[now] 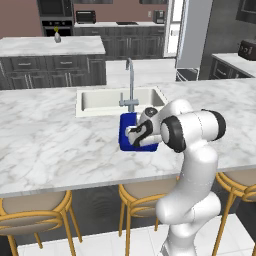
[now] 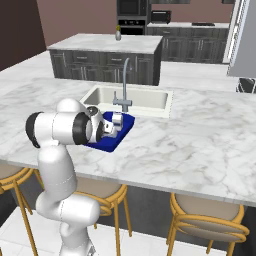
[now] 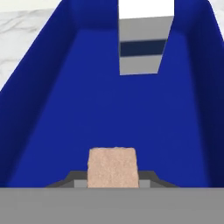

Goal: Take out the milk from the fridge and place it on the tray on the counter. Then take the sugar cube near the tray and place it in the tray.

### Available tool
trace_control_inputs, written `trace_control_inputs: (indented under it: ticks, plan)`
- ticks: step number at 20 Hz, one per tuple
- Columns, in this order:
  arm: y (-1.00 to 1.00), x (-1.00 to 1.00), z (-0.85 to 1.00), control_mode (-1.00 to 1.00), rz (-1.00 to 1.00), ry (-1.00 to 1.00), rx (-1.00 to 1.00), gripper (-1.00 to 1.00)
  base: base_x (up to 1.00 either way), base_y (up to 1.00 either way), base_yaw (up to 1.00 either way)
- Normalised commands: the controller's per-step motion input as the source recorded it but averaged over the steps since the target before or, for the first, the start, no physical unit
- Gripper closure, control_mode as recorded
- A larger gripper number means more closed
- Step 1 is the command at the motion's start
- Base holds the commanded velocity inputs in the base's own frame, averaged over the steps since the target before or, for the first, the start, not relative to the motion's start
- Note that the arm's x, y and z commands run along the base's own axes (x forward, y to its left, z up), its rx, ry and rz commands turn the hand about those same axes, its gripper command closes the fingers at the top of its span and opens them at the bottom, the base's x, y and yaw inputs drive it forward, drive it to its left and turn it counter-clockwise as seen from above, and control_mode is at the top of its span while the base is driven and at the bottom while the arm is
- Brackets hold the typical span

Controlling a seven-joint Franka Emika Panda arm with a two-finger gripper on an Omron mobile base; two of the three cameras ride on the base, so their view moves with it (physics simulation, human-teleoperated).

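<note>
The gripper (image 3: 113,183) is pinched on the sugar cube (image 3: 113,167), low over the tray (image 3: 48,100) floor; the milk (image 3: 142,41) stands at the tray's far end; the cube looks light, probably crumbly; flat opposite faces suit the pinch.

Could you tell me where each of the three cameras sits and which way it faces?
Left base view: behind the arm to its left, looking forward over the counter and sink; the white arm rises lower right.
Right base view: behind to its right, same counter; arm lower left.
Hand view: on the hand, looking into the tray at the milk; the gripper grips the sugar cube.
Both base views share tray and faucet.
</note>
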Motion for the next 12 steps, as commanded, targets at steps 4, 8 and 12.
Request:
trace_control_inputs:
  ticks: [4, 8, 12]
  plan:
    - [-0.05, 0.26, -0.22, -1.0, 0.01, 0.02, 0.0, 1.0, 0.0, 0.0, 0.0]
    - [0.0, 0.27, -0.16, -1.0, 0.01, 0.01, 0.0, 1.0, 0.0, 0.0, 0.0]
    - [0.0, 0.28, -0.15, -1.0, 0.01, 0.02, 0.0, 1.0, 0.0, 0.0, 0.0]
